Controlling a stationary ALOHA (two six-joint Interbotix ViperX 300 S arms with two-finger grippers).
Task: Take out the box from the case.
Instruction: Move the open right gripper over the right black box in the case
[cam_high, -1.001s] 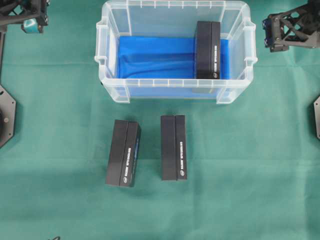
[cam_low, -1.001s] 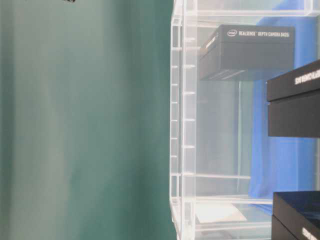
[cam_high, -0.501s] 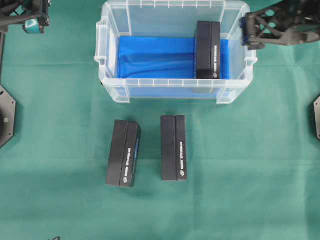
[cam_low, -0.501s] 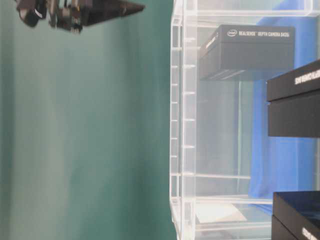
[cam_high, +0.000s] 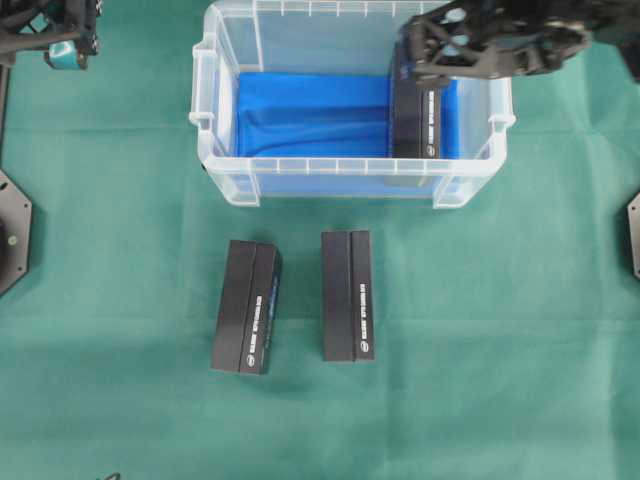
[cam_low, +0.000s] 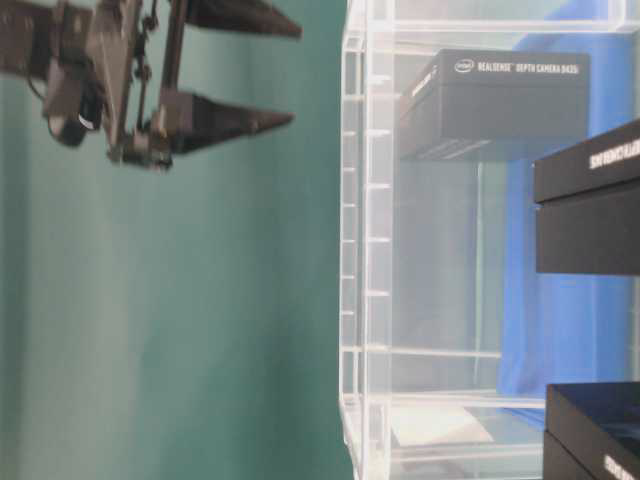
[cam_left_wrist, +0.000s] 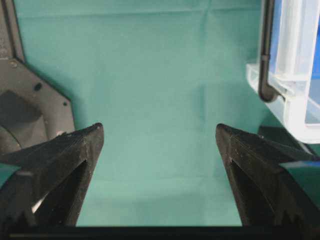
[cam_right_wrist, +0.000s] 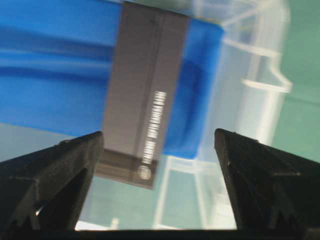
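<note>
**One box left in the case, right arm poised above it**

The box (cam_high: 417, 115) that remains to be taken out lies on the blue lining (cam_high: 310, 115) at the right end of the case (cam_high: 225, 60), its long side running front to back, close beside the right wall. In the right wrist view it lies flat on that lining, with its white lettering visible and nothing touching it. The rest of the case floor holds no other box.

Two more black boxes already lie outside on the green tabletop (cam_high: 120, 300), in front of the case: the left outside box (cam_high: 246, 320), slightly skewed, and the right outside box (cam_high: 347, 295), straight. They lie near each other but apart. Judging by this layout, most of the unloading looks done and one box is left.

The right gripper (cam_high: 420, 55) hangs over the right end of the case, above the far part of the box. Its fingers (cam_right_wrist: 55, 170) stand wide apart and hold nothing; in the wrist view the box shows between them but sits towards the left finger, so the gripper looks not quite centred. In the table-level view the gripper is outside the rim and has not entered the case.

The left gripper (cam_left_wrist: 160, 150) is well off at the far left, beside the case corner, its fingers spread wide over bare cloth, empty.

What is left, as I judge it: lowering onto the box, closing, lifting it clear of the wall and setting it on the tabletop.
</note>
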